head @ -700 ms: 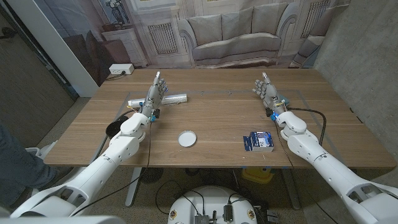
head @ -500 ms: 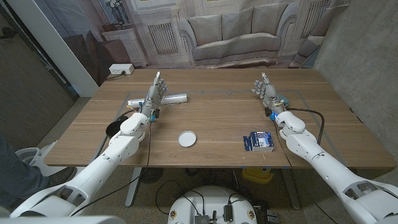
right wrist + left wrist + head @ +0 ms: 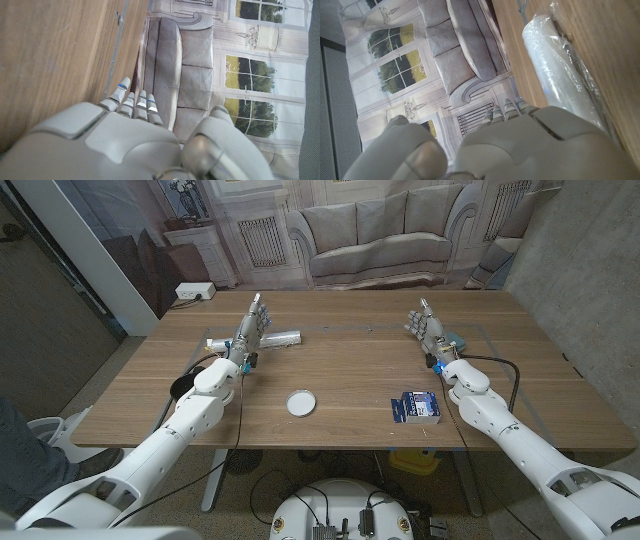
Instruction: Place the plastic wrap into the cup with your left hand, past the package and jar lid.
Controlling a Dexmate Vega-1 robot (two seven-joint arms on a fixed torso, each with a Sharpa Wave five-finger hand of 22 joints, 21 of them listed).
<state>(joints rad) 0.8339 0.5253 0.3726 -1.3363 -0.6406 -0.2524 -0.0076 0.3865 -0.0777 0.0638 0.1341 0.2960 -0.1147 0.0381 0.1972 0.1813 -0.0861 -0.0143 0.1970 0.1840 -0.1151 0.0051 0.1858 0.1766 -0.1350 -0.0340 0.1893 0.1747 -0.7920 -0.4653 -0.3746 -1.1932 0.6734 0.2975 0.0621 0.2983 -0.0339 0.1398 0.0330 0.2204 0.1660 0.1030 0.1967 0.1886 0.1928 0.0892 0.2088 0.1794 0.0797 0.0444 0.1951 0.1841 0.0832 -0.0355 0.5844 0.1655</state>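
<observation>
The plastic wrap [image 3: 281, 338] is a clear-wrapped white roll lying across the far left of the table. My left hand [image 3: 251, 330] stands open right in front of it, fingers up and apart, holding nothing. In the left wrist view the plastic wrap [image 3: 559, 75] lies just beyond my left hand [image 3: 520, 145]. The white jar lid [image 3: 300, 402] sits near the table's middle and the blue package [image 3: 416, 407] to its right. My right hand [image 3: 428, 328] is open at the far right, beside a small teal object [image 3: 453, 341] that may be the cup. My right hand [image 3: 125, 140] holds nothing.
A dark round object [image 3: 183, 387] with a cable lies by my left forearm near the table's left edge. A person's leg [image 3: 22, 448] shows at the lower left, off the table. Bare wood [image 3: 350, 355] spans between both hands.
Both hands and the objects stay where they were. The person's leg at the lower left edge has shifted.
</observation>
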